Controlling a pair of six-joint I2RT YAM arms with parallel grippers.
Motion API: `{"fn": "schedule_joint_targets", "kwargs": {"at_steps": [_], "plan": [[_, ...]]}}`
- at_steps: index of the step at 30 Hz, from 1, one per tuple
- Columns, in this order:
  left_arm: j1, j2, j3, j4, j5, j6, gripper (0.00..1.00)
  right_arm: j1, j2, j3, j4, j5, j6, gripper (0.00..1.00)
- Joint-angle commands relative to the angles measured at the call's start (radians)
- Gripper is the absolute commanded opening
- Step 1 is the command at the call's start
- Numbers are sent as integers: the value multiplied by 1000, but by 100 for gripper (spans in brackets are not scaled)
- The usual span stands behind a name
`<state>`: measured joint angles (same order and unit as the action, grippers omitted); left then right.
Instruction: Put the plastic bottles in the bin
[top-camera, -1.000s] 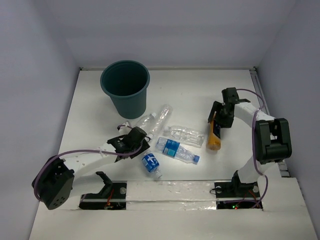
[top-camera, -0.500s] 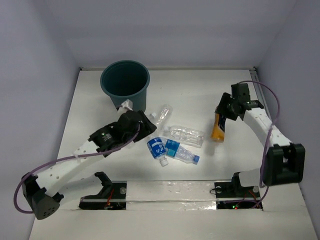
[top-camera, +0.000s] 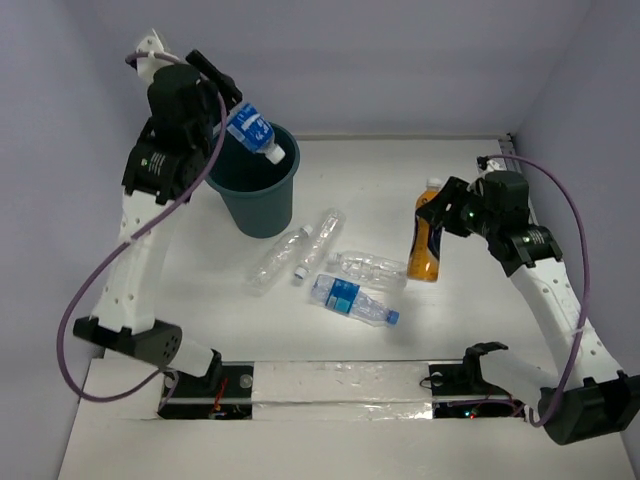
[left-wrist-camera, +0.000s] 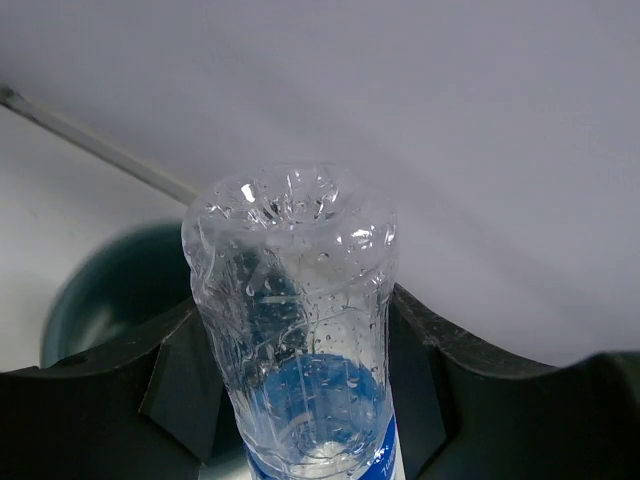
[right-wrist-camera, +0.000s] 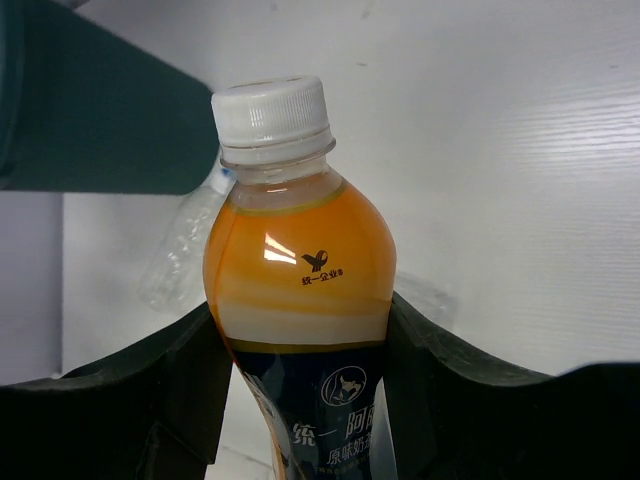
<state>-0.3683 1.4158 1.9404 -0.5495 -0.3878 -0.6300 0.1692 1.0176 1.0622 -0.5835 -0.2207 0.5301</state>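
**Both grippers clamped on bottles**

The left gripper (top-camera: 226, 116) is closed on a blue-labelled bottle (top-camera: 253, 132), held tilted with its cap downward over the mouth of the bin (top-camera: 256, 198). The right gripper (top-camera: 437, 214) grips the orange bottle (top-camera: 426, 250) (upright, white cap on top). Between the arms, three clear bottles (top-camera: 372, 268) and a second blue-labelled bottle (top-camera: 350, 300) lie clustered on the white table (top-camera: 180, 260). Pale lavender walls (top-camera: 400, 60) enclose it.
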Motion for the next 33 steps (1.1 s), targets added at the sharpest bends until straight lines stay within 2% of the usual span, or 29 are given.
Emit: {"fn": "schedule_joint_targets", "kwargs": {"at_steps": [1, 5, 8, 11, 12, 15, 17, 20, 23, 26, 29, 30, 33], "plan": [[51, 132, 139, 8, -110, 153, 35, 85, -1, 100, 59, -63, 48, 53], [62, 231, 177, 86, -212, 226, 36, 176, 61, 215, 99, -58, 91, 54], [62, 285, 170, 121, -244, 272, 41, 219, 139, 335, 132, -40, 122, 55], [62, 307, 149, 134, -238, 280, 63, 263, 257, 496, 145, -28, 133, 55], [62, 307, 150, 134, -223, 282, 78, 279, 288, 537, 151, -32, 139, 55], [62, 282, 172, 117, -169, 267, 91, 294, 410, 682, 194, -38, 169, 56], [62, 258, 186, 94, -123, 262, 92, 320, 504, 781, 227, -40, 205, 56], [62, 177, 155, 59, -31, 244, 90, 348, 635, 878, 273, -31, 251, 56], [62, 25, -48, 75, 97, 210, 78, 381, 740, 1030, 301, -2, 283, 57], [49, -168, -449, 111, 189, 168, 55, 406, 877, 1179, 327, 43, 312, 57], [25, -339, -639, 83, 233, 136, 39, 443, 1008, 1333, 330, 104, 311, 58], [25, -415, -746, 76, 247, 118, 34, 461, 1039, 1369, 329, 116, 306, 59], [-3, -506, -917, 45, 290, 75, 34, 489, 1141, 1452, 336, 170, 286, 60]]}}
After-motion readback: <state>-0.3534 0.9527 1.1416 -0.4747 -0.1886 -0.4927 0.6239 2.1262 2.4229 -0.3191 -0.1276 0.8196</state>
